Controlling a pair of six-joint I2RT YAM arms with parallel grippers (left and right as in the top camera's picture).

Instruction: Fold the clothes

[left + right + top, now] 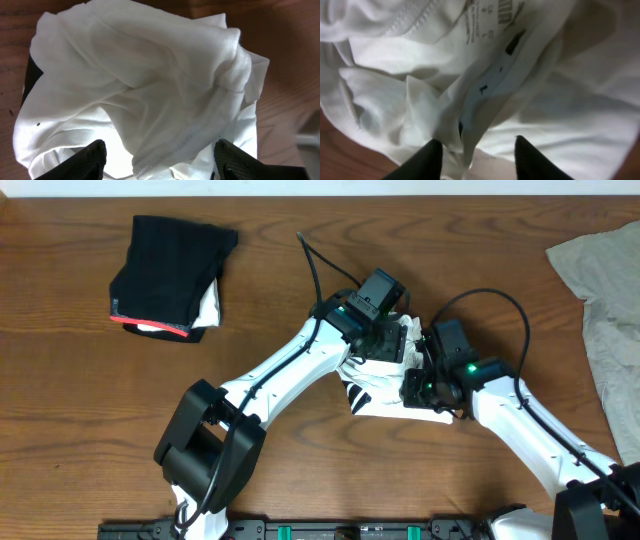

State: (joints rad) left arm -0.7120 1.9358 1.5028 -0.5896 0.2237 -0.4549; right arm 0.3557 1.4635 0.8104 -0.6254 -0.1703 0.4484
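From above, my left gripper [388, 345] and my right gripper [418, 385] meet over one crumpled heap, the soft white T-shirt with black striped print [385, 395]. It lies right under both of them, bunched because it has not yet been spread for folding. My wrists cover my fingertips here, so this view probably cannot show how the jaws stand. Far off to the left gripper's outer side sits the black red-edged folded garment [170, 275], which looks finished. Well beyond the right gripper, the loose grey-beige cloth garment [605, 300] waits at the edge of the brown wooden table [100, 430].

In the left wrist view, my left jaws stand wide, each dark fingertip [95, 157] at one side of a mound of white fabric straight ahead. They pinch nothing; I judge they are placed to straddle a thick fold.

In the right wrist view, my right jaws are partly apart, astride a raised ridge of cloth that sits close to one finger [432, 157]. A clear gap remains beside the other. The printed neck label [485, 25] lies just ahead, so I am probably at the collar, a good edge to pull flat.
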